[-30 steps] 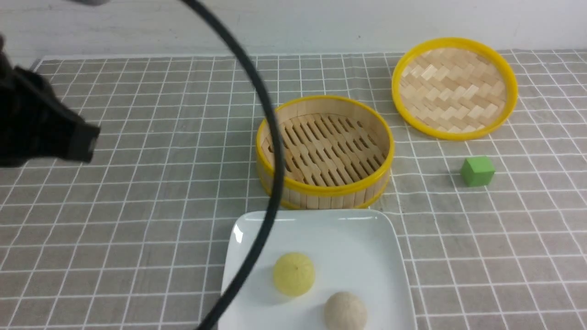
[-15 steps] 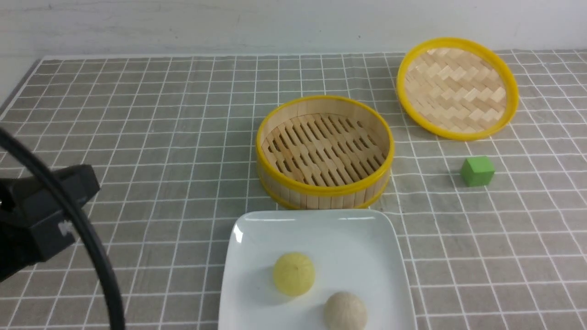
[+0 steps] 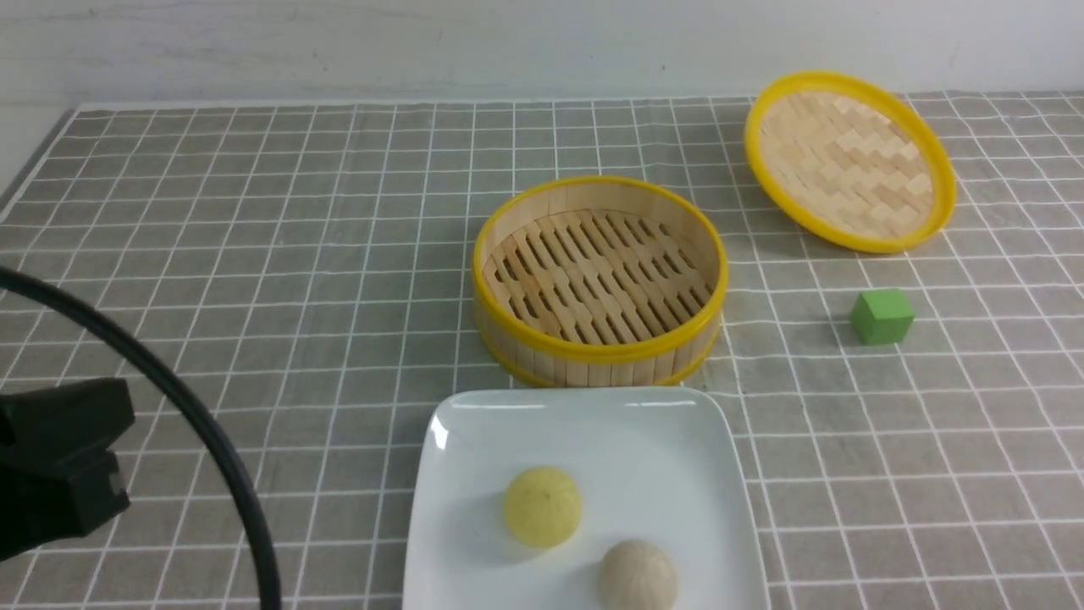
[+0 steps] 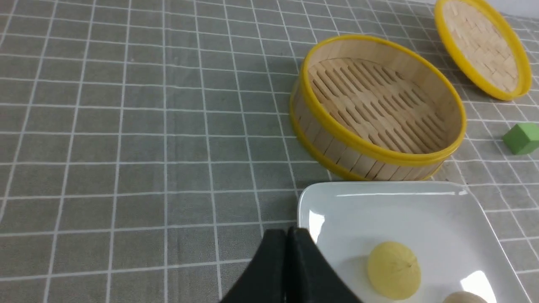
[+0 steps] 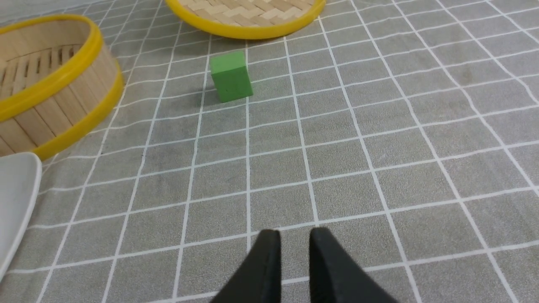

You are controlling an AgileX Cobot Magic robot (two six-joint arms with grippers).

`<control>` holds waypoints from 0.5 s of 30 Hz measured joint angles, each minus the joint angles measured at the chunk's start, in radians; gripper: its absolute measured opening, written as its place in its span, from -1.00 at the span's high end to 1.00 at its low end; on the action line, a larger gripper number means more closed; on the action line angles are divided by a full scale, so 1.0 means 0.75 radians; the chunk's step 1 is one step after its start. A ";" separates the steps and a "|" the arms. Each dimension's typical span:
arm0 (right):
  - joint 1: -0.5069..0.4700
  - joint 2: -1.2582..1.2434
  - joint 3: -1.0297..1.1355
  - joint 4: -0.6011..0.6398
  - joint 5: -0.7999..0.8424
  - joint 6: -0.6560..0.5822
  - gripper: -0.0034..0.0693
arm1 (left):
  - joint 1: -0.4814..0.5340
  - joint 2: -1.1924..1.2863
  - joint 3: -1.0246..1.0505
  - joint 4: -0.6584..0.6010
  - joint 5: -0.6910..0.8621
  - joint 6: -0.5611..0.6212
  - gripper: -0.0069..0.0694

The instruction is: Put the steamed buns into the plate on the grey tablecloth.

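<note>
The pale yellow bun [image 3: 542, 507] and the off-white beige bun [image 3: 637, 576] lie on the white square plate [image 3: 593, 424], which sits on the grey tablecloth [image 3: 296, 254]. In the left wrist view the yellow bun [image 4: 393, 270] and the edge of the beige bun [image 4: 463, 298] show on the plate [image 4: 379, 202]. My left gripper [image 4: 288, 235] is shut and empty, raised well to the left of the plate. My right gripper [image 5: 294, 235] holds nothing, its jaws nearly together, low over bare cloth. It is out of the front view.
The empty bamboo steamer [image 3: 600, 280] stands just behind the plate. Its woven lid [image 3: 851, 161] lies tilted at the back right. A green cube [image 3: 882, 316] sits right of the steamer. My left arm [image 3: 59, 466] and its black cable [image 3: 212, 449] are at the front left.
My left arm has dropped and drawn back toward the front left, and its cable has swung off the plate. The lid's left edge has shifted right and it looks more tilted.
</note>
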 joint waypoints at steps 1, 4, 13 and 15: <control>0.000 0.000 0.000 0.000 0.000 0.000 0.55 | 0.000 0.000 0.019 0.006 -0.018 0.000 0.77; 0.000 0.000 0.000 0.000 0.000 0.000 0.55 | 0.003 -0.009 0.118 0.015 -0.145 0.005 0.76; 0.000 0.000 0.000 0.000 0.000 0.000 0.51 | 0.325 -0.380 0.576 -0.176 -0.643 0.343 0.73; 0.000 0.000 0.000 0.000 0.000 0.000 0.51 | 0.388 -0.449 0.635 -0.212 -0.657 0.397 0.73</control>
